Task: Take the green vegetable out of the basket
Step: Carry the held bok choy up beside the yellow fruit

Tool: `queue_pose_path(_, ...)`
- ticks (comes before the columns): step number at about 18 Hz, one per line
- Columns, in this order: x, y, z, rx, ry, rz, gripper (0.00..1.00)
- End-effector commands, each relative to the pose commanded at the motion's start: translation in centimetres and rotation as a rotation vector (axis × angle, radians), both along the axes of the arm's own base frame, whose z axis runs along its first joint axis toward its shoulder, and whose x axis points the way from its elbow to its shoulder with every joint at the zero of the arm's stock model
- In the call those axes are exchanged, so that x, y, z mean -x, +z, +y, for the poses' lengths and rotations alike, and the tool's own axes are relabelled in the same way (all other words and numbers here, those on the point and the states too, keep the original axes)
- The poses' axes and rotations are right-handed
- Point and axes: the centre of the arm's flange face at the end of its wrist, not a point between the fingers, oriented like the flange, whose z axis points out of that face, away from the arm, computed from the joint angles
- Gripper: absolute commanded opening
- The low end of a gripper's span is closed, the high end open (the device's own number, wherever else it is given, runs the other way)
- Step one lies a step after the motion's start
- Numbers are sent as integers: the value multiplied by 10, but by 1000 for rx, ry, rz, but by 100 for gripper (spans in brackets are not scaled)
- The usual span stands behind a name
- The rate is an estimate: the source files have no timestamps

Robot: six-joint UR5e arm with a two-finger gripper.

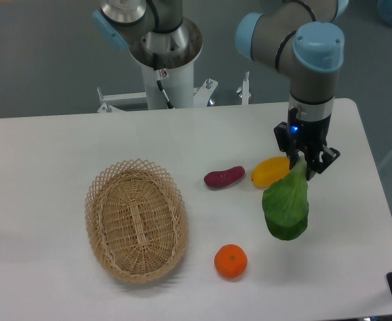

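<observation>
- One arm, the biggest thing in view, reaches in from the far side and points down at a slight tilt over the right part of the table (62, 144).
- The basket (136, 219), oval and woven, is the largest item lying on the table; it sits at the left with its long axis running far to near, and nothing shows inside it.
- The green vegetable (286, 206) is out of the basket and well to its right. It hangs directly below the tool, long axis vertical: the narrow stem end is up between the fingers and the broad leaves spread downward. Whether the leaf tips touch the tabletop cannot be told from this view.
- The gripper (301, 164) has its fingers closed on the vegetable's upper end, so the hold is at the very tip and the bulk dangles beneath; I judge any next move is a plain vertical one, with swing of the leafy end the main risk.
- The yellow fruit (269, 171) lies just left of the gripper, partly behind the vegetable.
- The purple piece (224, 177) lies left of that, between fruit and basket.
- The orange (231, 261) sits nearest, right of the basket's near end.
</observation>
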Motion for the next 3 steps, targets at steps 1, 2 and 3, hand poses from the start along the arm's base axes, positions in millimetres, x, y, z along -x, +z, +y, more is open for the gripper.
queue_pose_path(1,0,0,0,0,0,0,46)
queue_pose_path(2,0,1,1,-1,-2,1,46)
queue_pose_path(3,0,1,1,-2,-2,1,46)
